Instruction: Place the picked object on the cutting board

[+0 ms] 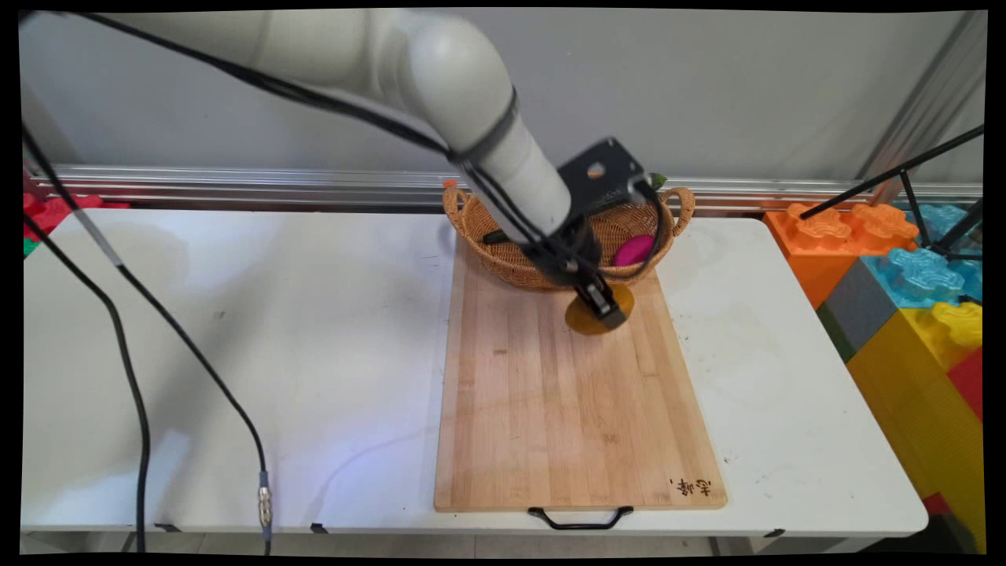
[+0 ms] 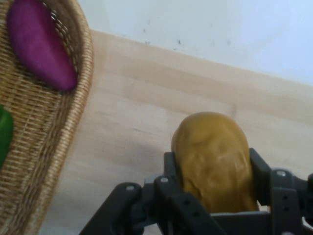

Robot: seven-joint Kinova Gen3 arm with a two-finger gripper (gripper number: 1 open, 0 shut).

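Wood, wicker and matt plastic under my gripper

I see a pale, smooth-grained wooden cutting board (image 1: 578,401), a rough woven wicker basket (image 1: 503,259), a matt, dimpled mustard-yellow potato (image 2: 215,159) between matt black plastic fingers (image 2: 259,176).

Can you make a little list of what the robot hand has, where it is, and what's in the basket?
gripper: gripper shut on the potato
potato: yellow-brown, between the two fingers, low over the cutting board
basket: wicker basket at the board's far end, just behind the gripper
in basket: purple eggplant and something green, only partly seen
table: white table under the board
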